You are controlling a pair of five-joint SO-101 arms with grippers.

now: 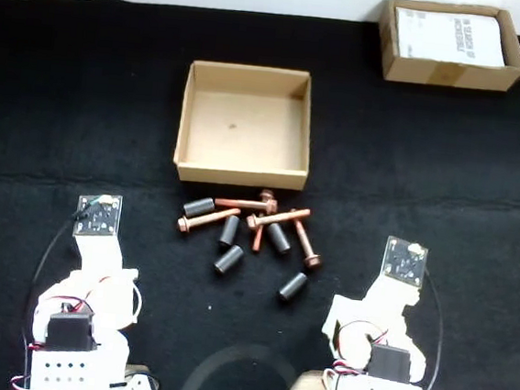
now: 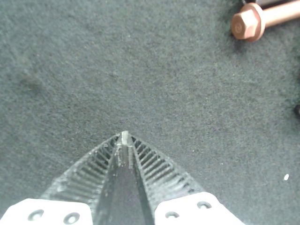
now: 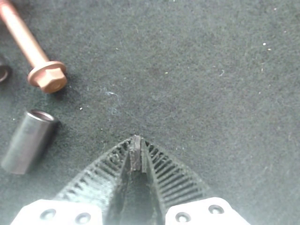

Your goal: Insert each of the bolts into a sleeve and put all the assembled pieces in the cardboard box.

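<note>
**Colleague:** Where are the parts at this moment?

**Me:** I see the bolts (image 1: 278, 218) and the sleeves (image 1: 228, 260) in one loose heap on the black mat (image 1: 67, 93). The heap is just in front of the box (image 1: 243, 129) and between my two arms. I count five sleeves, all lying on their side and separate from the bolts. Some bolts cross each other close to the box wall.

**Colleague:** And your grippers?

**Me:** The left gripper (image 2: 124, 137) has its fingers pressed together over the bare mat. One bolt (image 2: 247, 27) lies near it with its head toward the camera, apart from the tips. The right gripper (image 3: 136, 140) is pressed together in the same way and pinches nothing. Near it lie a sleeve (image 3: 29, 140) and a bolt (image 3: 35, 51), close together, and neither touches the fingers.

**Colleague:** Anything more on the table?

**Me:** A second box (image 1: 447, 75) stands at the far right corner, well apart from the heap, with a white paper (image 1: 448, 36) inside it.
</note>
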